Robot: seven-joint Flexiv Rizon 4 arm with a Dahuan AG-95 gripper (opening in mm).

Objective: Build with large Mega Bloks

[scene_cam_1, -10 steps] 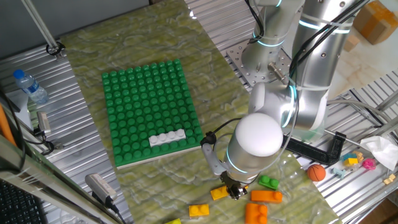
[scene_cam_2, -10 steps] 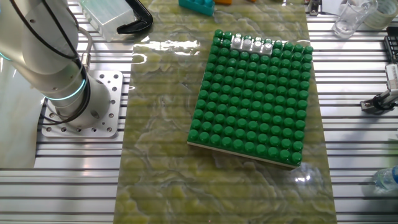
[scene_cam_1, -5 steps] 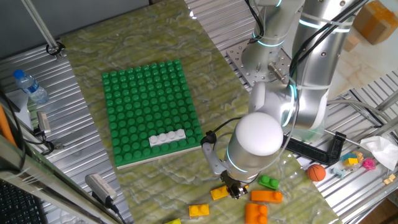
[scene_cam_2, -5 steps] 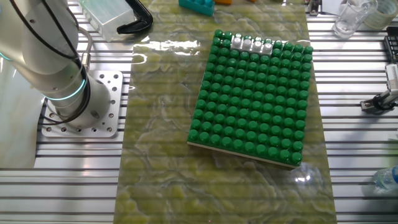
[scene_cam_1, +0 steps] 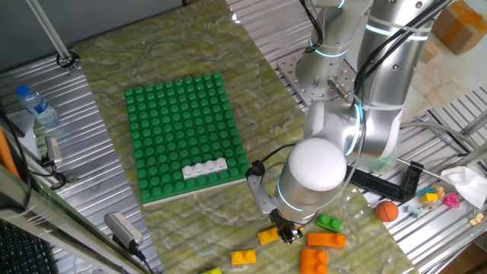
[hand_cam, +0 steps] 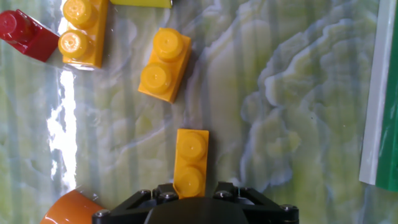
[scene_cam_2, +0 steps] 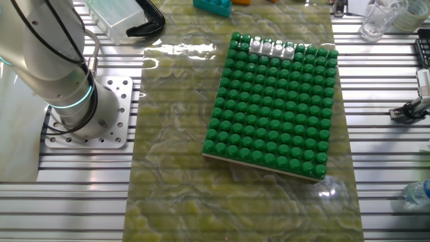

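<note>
My gripper (scene_cam_1: 288, 233) is above the mat near the table's front edge, under the arm's white wrist. In the hand view a yellow two-stud brick (hand_cam: 190, 160) lies on the mat below my gripper (hand_cam: 190, 188), its near end showing next to the black body; the jaws are partly open and not holding it. The same yellow brick (scene_cam_1: 268, 237) shows just left of the fingers. A white brick (scene_cam_1: 204, 169) (scene_cam_2: 272, 47) is fixed on the green baseplate (scene_cam_1: 183, 122) (scene_cam_2: 275, 114). Loose bricks lie close by: yellow (scene_cam_1: 243, 257), green (scene_cam_1: 329, 223), orange (scene_cam_1: 326, 240).
Ahead in the hand view lie another yellow brick (hand_cam: 164, 64), a second one (hand_cam: 81, 31) and a red piece (hand_cam: 28, 34); the baseplate's edge (hand_cam: 380, 93) is at the right. An orange ball (scene_cam_1: 387, 211) and a water bottle (scene_cam_1: 36, 105) sit off the mat.
</note>
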